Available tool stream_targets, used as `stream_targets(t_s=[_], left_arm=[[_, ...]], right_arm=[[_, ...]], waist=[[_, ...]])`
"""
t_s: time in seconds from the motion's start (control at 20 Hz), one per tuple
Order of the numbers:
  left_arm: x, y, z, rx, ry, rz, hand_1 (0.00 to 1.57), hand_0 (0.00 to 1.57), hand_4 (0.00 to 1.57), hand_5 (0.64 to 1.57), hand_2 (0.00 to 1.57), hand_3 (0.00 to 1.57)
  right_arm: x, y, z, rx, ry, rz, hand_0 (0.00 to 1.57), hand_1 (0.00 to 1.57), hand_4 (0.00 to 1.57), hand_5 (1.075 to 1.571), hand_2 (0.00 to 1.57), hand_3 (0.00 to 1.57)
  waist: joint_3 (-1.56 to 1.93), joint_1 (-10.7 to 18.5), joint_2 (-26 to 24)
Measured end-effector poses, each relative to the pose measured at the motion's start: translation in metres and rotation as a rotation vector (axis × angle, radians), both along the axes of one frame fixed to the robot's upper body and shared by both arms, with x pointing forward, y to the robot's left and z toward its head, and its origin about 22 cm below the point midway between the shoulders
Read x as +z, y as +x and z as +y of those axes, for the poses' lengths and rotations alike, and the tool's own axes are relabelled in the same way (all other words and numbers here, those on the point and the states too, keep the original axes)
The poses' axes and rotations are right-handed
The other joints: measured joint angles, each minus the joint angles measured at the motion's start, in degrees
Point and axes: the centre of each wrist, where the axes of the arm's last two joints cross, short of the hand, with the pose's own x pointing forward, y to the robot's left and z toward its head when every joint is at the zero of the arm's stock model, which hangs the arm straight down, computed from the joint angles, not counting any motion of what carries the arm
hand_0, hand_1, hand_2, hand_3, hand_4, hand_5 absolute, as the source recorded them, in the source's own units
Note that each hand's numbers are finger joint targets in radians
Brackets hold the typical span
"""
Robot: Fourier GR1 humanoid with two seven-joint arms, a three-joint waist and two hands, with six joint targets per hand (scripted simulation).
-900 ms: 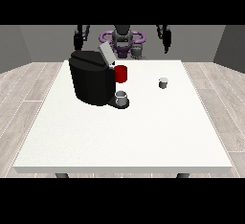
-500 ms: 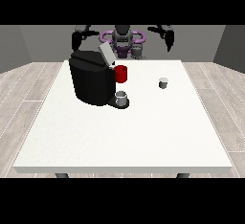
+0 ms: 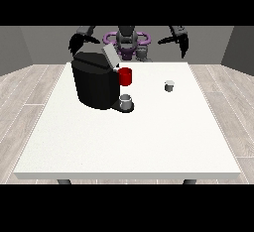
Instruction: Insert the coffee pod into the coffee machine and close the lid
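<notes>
The coffee pod (image 3: 169,86) stood upright on the white table (image 3: 149,137), well apart from the black coffee machine (image 3: 96,82), whose lid (image 3: 110,56) was raised. Both hands hung above the far edge, the one at the view's left (image 3: 76,42) and the one at the view's right (image 3: 182,41); whether their fingers were spread or curled could not be told.
</notes>
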Motion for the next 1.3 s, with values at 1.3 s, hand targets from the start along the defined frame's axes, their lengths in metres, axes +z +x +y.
stream_targets(t_s=[1.3], left_arm=[[0.003,0.083,0.039,0.038,0.254,0.241,0.0,0.0,0.0,1.571,0.46,0.0]], right_arm=[[0.021,0.043,0.029,0.056,-0.024,0.002,0.0,0.0,0.42,1.571,0.0,0.0]], waist=[[-0.04,-3.82,8.73]])
